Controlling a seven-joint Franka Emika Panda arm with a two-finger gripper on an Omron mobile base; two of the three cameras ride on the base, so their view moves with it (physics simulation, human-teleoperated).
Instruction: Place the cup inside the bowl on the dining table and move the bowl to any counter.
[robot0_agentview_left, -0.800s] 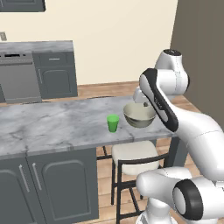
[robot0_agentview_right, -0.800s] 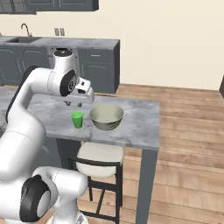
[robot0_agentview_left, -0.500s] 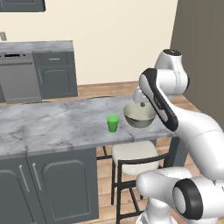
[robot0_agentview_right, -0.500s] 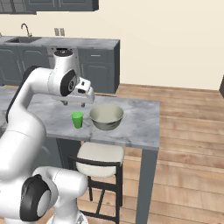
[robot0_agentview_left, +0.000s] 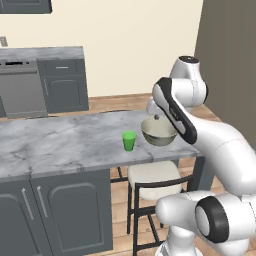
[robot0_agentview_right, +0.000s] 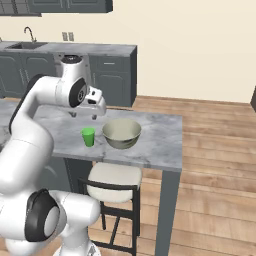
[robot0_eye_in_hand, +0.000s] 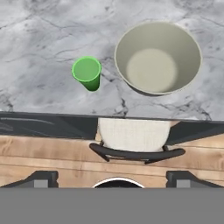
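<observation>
The small green cup (robot0_agentview_left: 129, 140) (robot0_agentview_right: 88, 136) (robot0_eye_in_hand: 86, 72) stands upright on the marbled dining table (robot0_agentview_left: 50, 145) (robot0_agentview_right: 160, 140) (robot0_eye_in_hand: 39, 30), near its front edge. Just beside it sits the wide grey bowl (robot0_agentview_left: 158, 131) (robot0_agentview_right: 121, 132) (robot0_eye_in_hand: 157, 57), with nothing inside; the two are a small gap apart. My gripper (robot0_agentview_right: 85, 115) (robot0_eye_in_hand: 113, 178) hangs open high up in front of the table's front edge, short of the cup and bowl, looking straight down. Nothing is between its fingertips (robot0_eye_in_hand: 41, 177).
A white-seated stool (robot0_agentview_left: 152, 177) (robot0_agentview_right: 114, 177) (robot0_eye_in_hand: 133, 135) is tucked under the table's front edge below the bowl. The marbled counter (robot0_agentview_left: 45, 52) (robot0_agentview_right: 100, 48) on dark cabinets runs along the beige back wall, with wooden floor between it and the table.
</observation>
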